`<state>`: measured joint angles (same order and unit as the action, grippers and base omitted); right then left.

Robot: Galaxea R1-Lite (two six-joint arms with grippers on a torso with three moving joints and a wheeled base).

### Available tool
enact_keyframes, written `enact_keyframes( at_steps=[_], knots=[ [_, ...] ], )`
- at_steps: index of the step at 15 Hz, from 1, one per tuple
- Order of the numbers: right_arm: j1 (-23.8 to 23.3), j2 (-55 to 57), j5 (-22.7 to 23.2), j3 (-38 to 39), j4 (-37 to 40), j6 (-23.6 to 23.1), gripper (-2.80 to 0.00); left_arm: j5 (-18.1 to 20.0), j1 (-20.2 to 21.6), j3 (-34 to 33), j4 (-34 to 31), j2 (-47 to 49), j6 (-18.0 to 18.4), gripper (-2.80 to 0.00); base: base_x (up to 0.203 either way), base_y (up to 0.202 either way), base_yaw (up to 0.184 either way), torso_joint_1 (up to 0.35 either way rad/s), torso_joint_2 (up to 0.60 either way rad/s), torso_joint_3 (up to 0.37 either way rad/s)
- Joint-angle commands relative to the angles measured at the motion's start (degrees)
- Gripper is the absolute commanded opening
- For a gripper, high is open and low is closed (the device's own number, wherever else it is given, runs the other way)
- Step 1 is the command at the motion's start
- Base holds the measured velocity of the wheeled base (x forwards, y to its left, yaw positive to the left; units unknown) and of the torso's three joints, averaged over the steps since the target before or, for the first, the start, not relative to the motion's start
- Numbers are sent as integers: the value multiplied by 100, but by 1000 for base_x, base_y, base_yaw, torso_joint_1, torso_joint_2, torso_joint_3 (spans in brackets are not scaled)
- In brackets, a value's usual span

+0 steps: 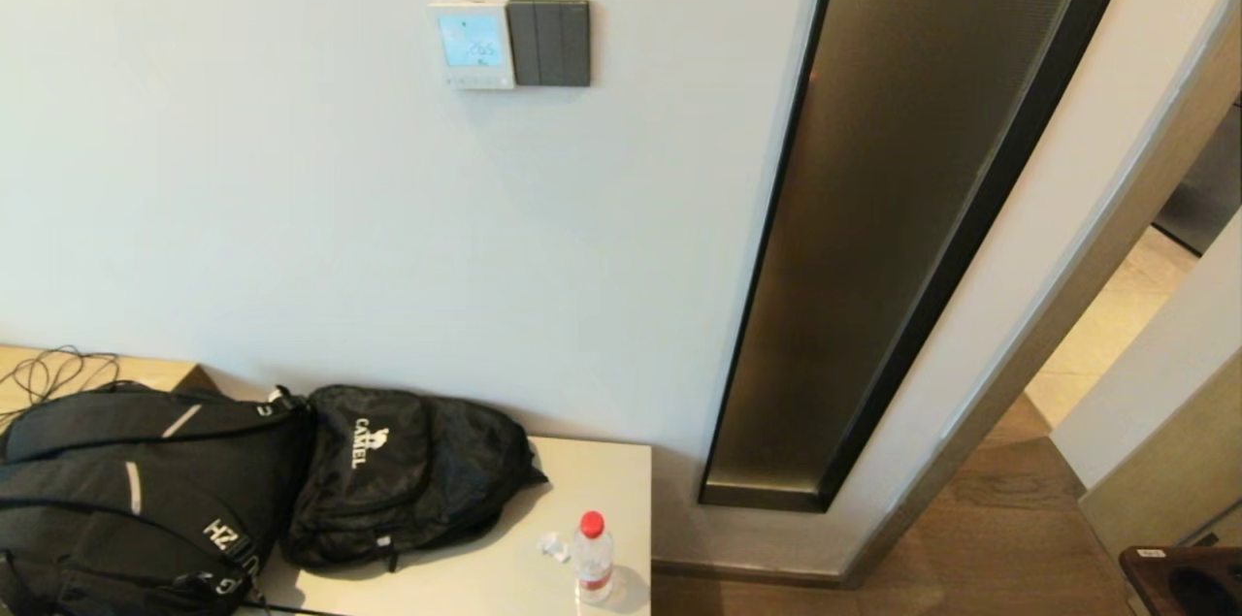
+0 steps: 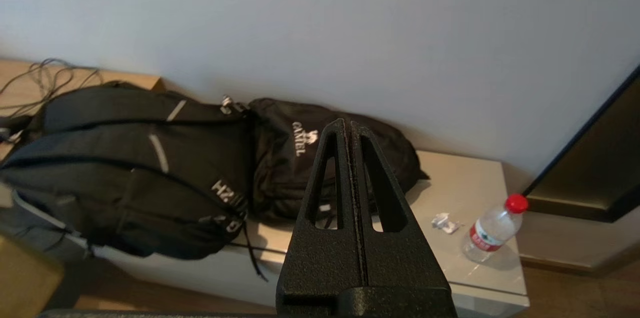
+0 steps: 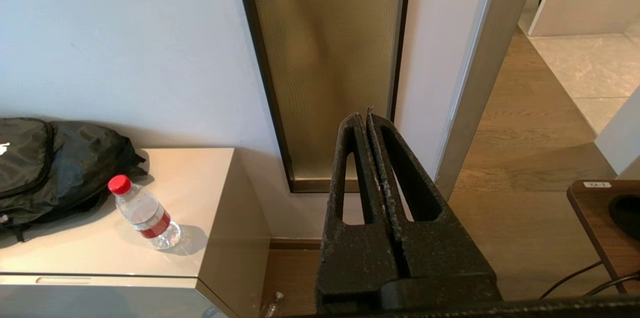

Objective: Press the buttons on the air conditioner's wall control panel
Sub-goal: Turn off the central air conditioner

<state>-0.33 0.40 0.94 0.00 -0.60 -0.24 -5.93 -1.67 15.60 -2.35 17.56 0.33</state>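
Observation:
The white air conditioner control panel (image 1: 473,45) hangs high on the wall in the head view, with a lit light-blue screen showing digits. Its row of tiny white buttons (image 1: 475,81) runs along its lower edge. Neither arm shows in the head view. My left gripper (image 2: 348,125) is shut and empty, low down, facing the backpacks on the cabinet. My right gripper (image 3: 364,117) is shut and empty, low down, facing the glass strip near the floor. The panel is out of both wrist views.
A dark grey three-rocker switch plate (image 1: 549,43) adjoins the panel's right side. Below stands a beige cabinet (image 1: 505,577) with two black backpacks (image 1: 408,470), a water bottle (image 1: 592,558) and a paper scrap. A tall bronze glass strip (image 1: 902,209) and a doorway lie to the right.

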Motion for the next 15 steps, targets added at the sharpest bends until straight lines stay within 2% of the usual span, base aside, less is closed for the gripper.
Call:
enact_keyframes(
  at_steps=[1, 8, 15],
  knots=[
    [5, 4, 3, 0, -2, -2, -280, 38, 301, -51, -240, -466, 2, -280, 0, 0, 0, 0, 0, 0],
    [-2, 4, 3, 0, -2, -2, -280, 144, 294, -763, -206, -668, -19, -280, 0, 0, 0, 0, 0, 0],
    [-2, 4, 3, 0, -2, -2, -280, 179, 220, -1187, -281, -1506, -16, -280, 0, 0, 0, 0, 0, 0]
  ],
)
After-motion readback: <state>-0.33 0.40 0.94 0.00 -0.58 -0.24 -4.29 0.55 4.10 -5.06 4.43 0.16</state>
